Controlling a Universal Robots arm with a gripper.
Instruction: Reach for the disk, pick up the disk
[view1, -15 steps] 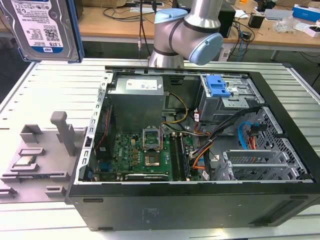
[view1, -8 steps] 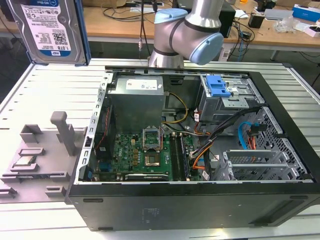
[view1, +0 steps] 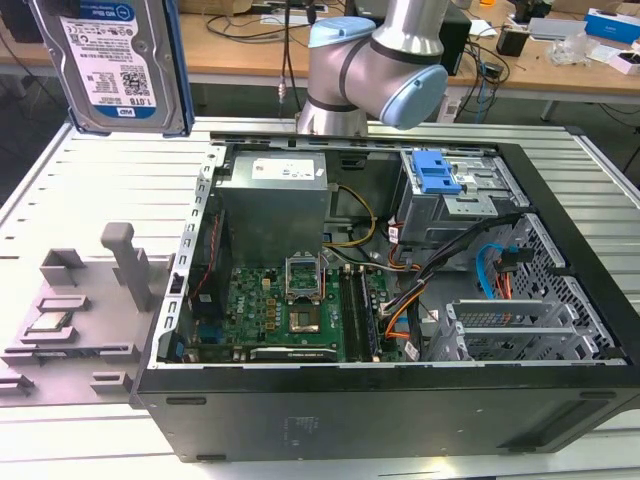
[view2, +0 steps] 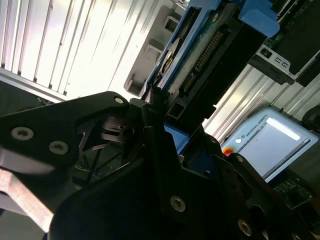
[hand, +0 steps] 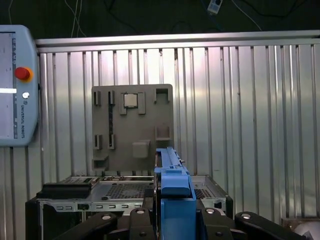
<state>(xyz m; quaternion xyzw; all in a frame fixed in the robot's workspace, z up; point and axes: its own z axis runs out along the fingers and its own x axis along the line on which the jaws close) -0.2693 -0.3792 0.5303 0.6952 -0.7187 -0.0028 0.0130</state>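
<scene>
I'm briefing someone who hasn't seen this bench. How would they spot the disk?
Find the open computer case on the ribbed table, then look above its far corner at the exterior view's left. The disk is held up there, a flat silver slab with a white-and-blue label. Unlike the grey tray below, it has blue rails along its edges.

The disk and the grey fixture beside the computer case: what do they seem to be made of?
The disk: silver metal casing with a dull sheen, visible around its white label, which looks like paper. Its rails look like blue plastic, evenly coloured. The grey fixture: probably matte plastic, moulded or printed, uniform grey without glare.
</scene>
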